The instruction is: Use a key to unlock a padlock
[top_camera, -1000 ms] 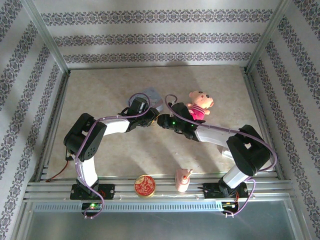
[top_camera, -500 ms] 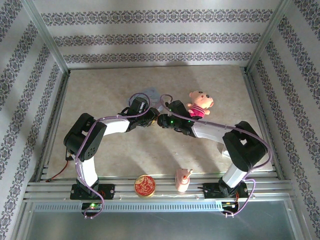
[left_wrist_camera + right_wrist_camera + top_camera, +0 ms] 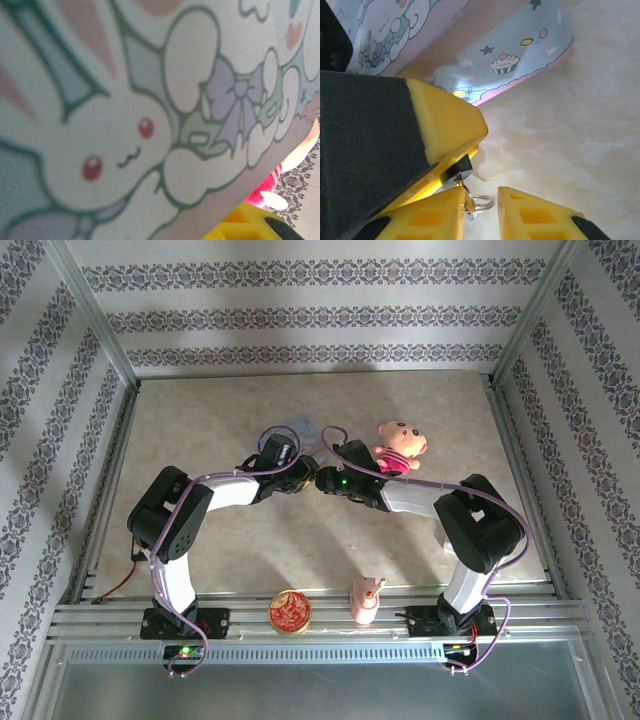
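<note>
Beige marbled table (image 3: 200,450) spreads under both arms, with patterned walls (image 3: 300,315) around it. From above I see the arms folded inward so their claws meet near the middle of the table, just in front of the tin (image 3: 305,428). My left claw (image 3: 298,478) comes in from the left and my right claw (image 3: 323,481) from the right, almost tip to tip. The pig (image 3: 400,449) lies just behind the right wrist, to the right of the tin. A red box (image 3: 289,611) and a pink figure (image 3: 365,598) stand at the near edge between the arm bases, well apart from the claws.

On my right wrist camera the padlock (image 3: 463,165) is a tiny dark block pinched between the left claw's yellow fingers, close to their tips. A silvery ring (image 3: 484,202) hangs below it, down in the gap between my right claw's fingers. Those fingers stand spread; the ring touches one and is clear of the other. Whether a key sits in the lock I cannot tell. The tin lies on the table just beyond, showing a cupcake and stars.

My left wrist camera is pressed close to the tin's printed face, blurred: a white rabbit with red eyes and a lilac bow. The pig's pink shows at the right edge.
</note>
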